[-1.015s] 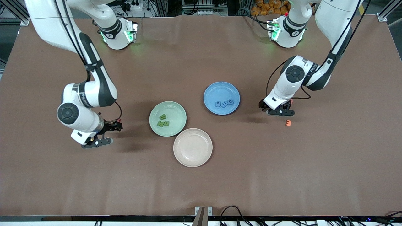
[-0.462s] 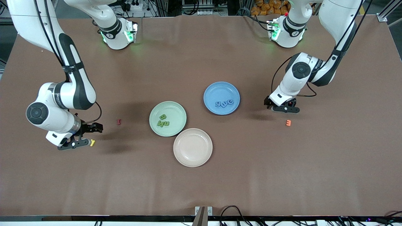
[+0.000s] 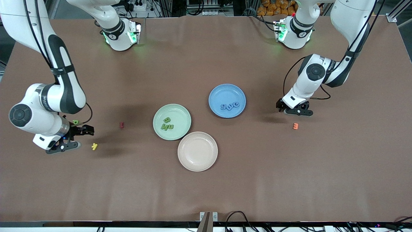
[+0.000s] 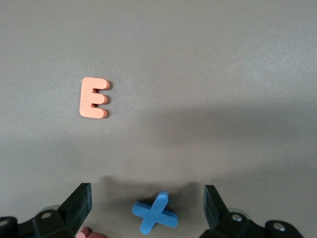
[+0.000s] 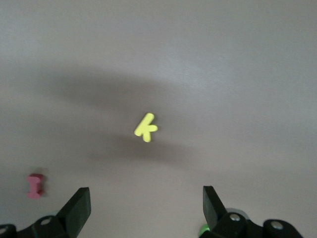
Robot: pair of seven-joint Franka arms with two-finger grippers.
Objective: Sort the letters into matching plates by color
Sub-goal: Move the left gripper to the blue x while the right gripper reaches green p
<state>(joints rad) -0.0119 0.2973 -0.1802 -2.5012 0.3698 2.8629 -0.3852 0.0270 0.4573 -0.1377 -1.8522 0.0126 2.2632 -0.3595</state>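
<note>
Three round matte plates mid-frame: green plate (image 3: 172,121) holding three green letters (image 3: 167,124), blue plate (image 3: 227,100) holding three blue letters (image 3: 229,105), beige plate (image 3: 197,151) bare. Right gripper (image 3: 64,145) lower-left of frame, fingers apart; left gripper (image 3: 297,111) right of frame, fingers apart. Loose on the table: orange E (image 3: 295,126), yellow K (image 3: 94,146), red letter (image 3: 121,124), blue X (image 4: 154,213).
</note>
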